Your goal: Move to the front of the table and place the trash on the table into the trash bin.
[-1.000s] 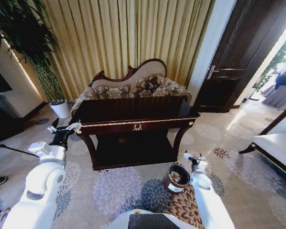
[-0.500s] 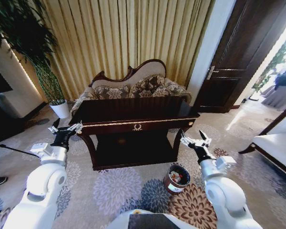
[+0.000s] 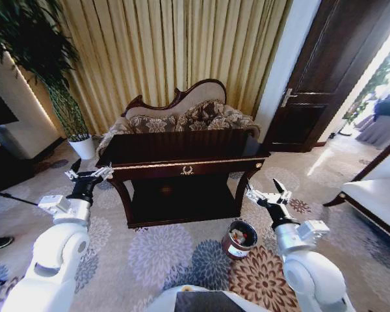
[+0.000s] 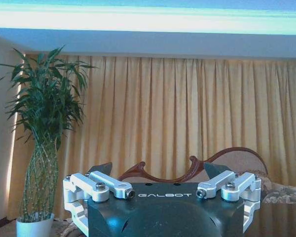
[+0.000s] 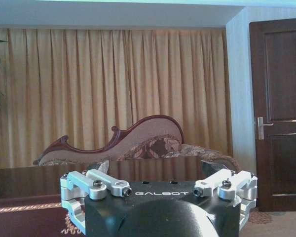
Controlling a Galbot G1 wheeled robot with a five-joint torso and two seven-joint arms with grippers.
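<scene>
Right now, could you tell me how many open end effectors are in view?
2. The left end effector hovers open off the table's left end; the right end effector hovers open by the table's right front leg, above the trash bin.

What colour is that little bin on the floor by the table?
The trash bin is dark reddish-brown with a white label on its side, best seen in the head view.

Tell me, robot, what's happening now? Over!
Left gripper open, beside the table's left corner. Right gripper open, raised above the trash bin. Bin holds scraps. Nothing in the way.
</scene>
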